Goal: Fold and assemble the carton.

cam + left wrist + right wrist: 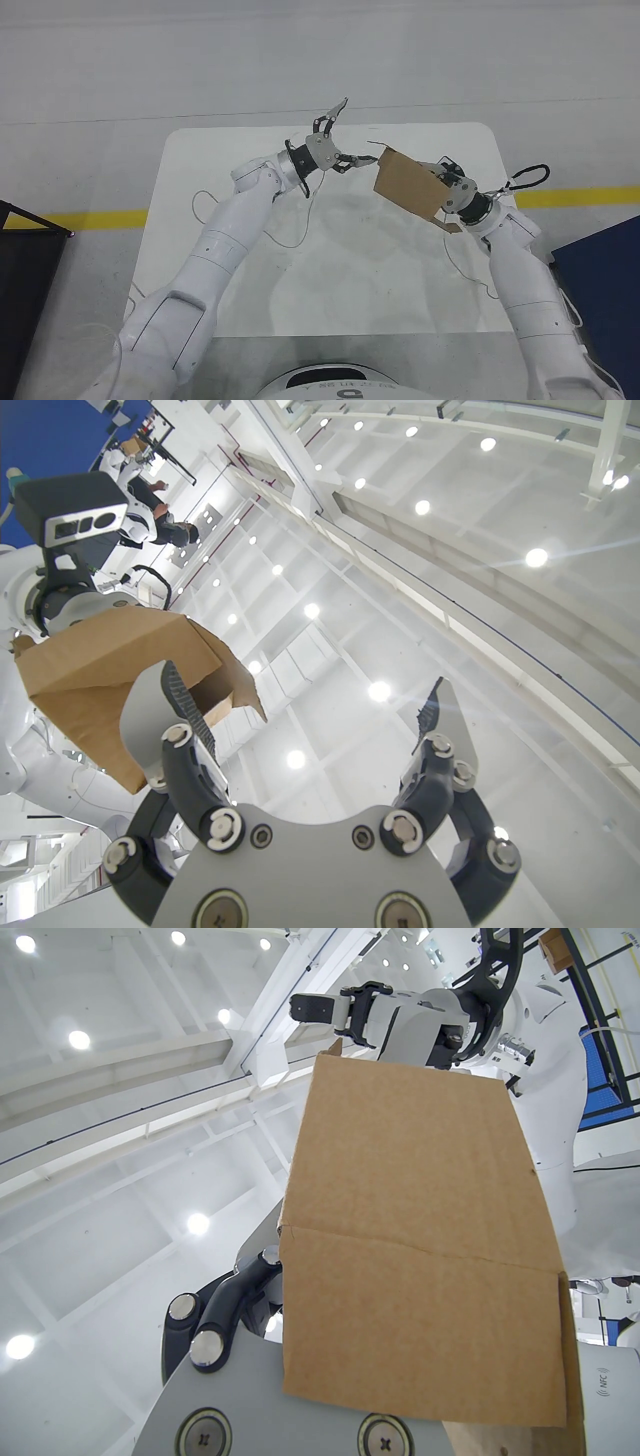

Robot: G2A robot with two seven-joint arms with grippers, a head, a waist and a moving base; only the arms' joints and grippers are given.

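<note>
A brown carton (408,184) hangs tilted above the right side of the white table (300,280). My right gripper (443,190) is shut on the carton's right end, and its fingers are hidden behind the cardboard (415,1228). Just left of the carton my left gripper (358,131) stands open, with nothing between its fingers. One fingertip (371,160) sits close to the carton's upper left corner. The left wrist view shows the left gripper (302,680) wide open, with the carton (100,660) and its loose flap (245,685) beside one finger.
A thin cable (290,235) loops over the table between the arms. A yellow floor line (100,218) runs past the table. A black object (20,270) stands at the far left and a blue one (610,260) at the far right.
</note>
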